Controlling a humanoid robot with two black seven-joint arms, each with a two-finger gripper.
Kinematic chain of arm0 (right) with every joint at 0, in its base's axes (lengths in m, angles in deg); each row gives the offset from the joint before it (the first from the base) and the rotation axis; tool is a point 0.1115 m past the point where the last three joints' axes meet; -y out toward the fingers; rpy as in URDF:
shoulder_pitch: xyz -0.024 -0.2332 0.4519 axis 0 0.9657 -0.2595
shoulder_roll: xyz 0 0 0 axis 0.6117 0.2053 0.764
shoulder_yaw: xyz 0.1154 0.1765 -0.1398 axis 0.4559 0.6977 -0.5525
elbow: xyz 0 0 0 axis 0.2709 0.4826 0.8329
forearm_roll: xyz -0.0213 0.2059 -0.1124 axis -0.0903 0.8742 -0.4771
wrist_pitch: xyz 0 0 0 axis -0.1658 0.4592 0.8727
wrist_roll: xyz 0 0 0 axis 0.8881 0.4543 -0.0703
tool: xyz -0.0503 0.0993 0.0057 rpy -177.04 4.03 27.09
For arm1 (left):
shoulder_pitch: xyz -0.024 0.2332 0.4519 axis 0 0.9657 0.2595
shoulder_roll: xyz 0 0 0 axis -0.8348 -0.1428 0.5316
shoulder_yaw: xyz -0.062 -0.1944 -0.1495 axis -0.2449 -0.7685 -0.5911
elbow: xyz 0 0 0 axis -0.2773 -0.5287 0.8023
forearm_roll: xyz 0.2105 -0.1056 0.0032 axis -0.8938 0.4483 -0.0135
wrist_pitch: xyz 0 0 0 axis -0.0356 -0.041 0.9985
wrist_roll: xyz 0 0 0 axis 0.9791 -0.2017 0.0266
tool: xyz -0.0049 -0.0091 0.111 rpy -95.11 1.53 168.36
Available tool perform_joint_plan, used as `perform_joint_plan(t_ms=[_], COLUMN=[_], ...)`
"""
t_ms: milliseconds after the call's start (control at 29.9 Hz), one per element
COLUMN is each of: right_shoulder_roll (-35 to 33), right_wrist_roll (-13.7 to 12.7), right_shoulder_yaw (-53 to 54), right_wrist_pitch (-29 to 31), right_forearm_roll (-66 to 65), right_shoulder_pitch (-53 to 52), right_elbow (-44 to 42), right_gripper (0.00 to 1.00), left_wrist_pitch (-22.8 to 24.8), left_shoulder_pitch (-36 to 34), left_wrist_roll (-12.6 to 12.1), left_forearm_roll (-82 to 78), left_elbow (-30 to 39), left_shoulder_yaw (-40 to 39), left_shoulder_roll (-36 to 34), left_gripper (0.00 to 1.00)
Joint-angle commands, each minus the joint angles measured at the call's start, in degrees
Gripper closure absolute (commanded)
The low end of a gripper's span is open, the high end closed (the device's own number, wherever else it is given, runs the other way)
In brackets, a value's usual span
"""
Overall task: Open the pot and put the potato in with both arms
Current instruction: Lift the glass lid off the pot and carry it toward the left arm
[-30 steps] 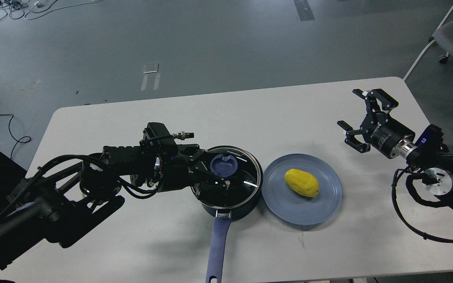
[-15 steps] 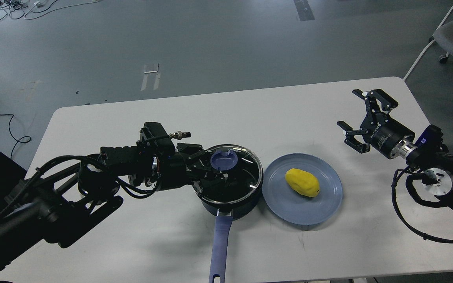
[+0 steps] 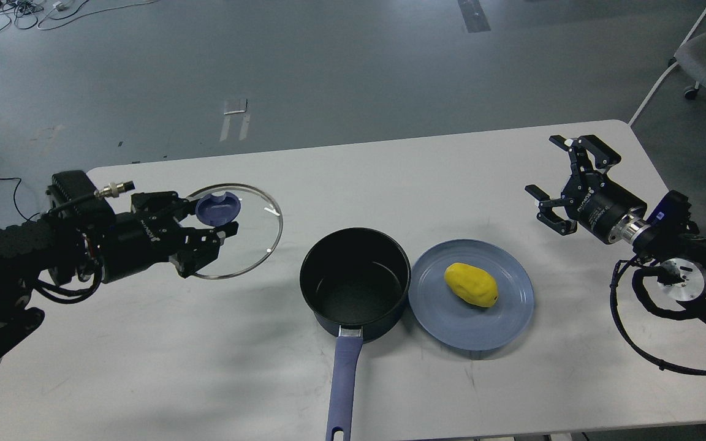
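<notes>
My left gripper (image 3: 215,222) sits at the left of the frame, its fingers clamped on the blue knob (image 3: 218,207) of the glass lid (image 3: 249,236). The lid is off the pot (image 3: 355,283) and well to its left; whether its rim touches the white surface (image 3: 390,177) I cannot tell.

The pot stands uncovered in the lower middle of the frame, its black inside bare, its long blue handle (image 3: 342,392) pointing toward the bottom edge. Just to its right lies the blue plate (image 3: 500,324), its rim touching or nearly touching the pot's wall. The potato (image 3: 470,285) lies on that plate, near the plate's centre.

My right gripper (image 3: 564,177) is at the right of the frame, with its fingers spread apart and nothing between them. It points toward the upper left. The potato lies to the lower left of this gripper and well apart from it, with bare surface between the two. The pot is farther still from it, beyond the plate.
</notes>
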Motion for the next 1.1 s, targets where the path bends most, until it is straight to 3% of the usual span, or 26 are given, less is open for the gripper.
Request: perform_joint_plan(t_ms=[0, 535, 836, 1070], right_shoulder_roll=[0.08, -0.09, -0.09, -0.09], right_wrist_roll=[0.0, 0.0, 0.0, 0.0], right_shoulder_yaw=[0.0, 0.09, 0.09, 0.09], right_wrist_pitch=[0.0, 0.0, 0.0, 0.0], right_forearm_roll=[0.0, 0.0, 0.0, 0.0], right_shoulder_pitch=[0.01, 0.01, 0.54, 0.54], right_elbow=[0.03, 0.2, 0.11, 0.03], right_gripper=[0.0, 0.0, 0.0, 0.0], left_wrist_pitch=[-5.36, -8.1, -10.91, -11.09], left_shoulder_pitch=[4.48, 10.83, 13.73, 14.96], left_wrist_roll=[0.03, 0.03, 0.03, 0.03], left_forearm_roll=[0.05, 2.69, 6.12, 8.13], left_elbow=[-3.03, -17.89, -20.62, -21.41], left_shoulder_yaw=[0.53, 1.05, 1.14, 1.14], left_shoulder_roll=[-0.17, 7.03, 9.32, 10.73], left_gripper=[0.64, 0.62, 0.59, 0.49])
